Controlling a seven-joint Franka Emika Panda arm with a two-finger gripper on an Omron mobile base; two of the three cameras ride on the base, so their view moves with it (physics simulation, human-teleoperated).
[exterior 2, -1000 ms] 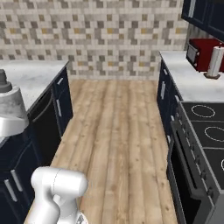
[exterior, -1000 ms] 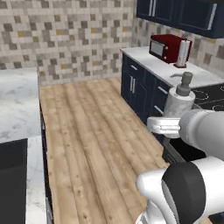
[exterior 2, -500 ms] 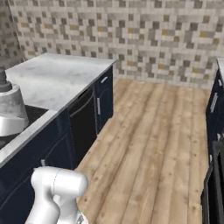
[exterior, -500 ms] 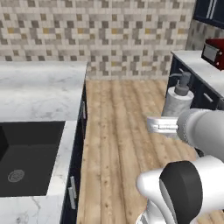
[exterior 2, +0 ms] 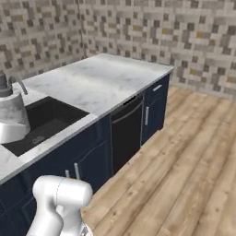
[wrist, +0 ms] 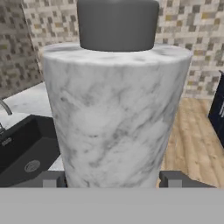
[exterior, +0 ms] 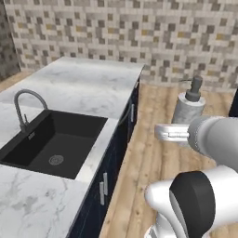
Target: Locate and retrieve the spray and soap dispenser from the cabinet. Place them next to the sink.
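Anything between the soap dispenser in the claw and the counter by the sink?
Nothing visible. The claw holds the soap dispenser out over the wood floor, beside the counter's edge. The marble counter beyond the sink lies bare, and only the faucet stands up, on the sink's far side.

Both base views look across at the sink [exterior: 51,144] counter — from the same side; hand view sits tight against the soap dispenser [wrist: 116,118].
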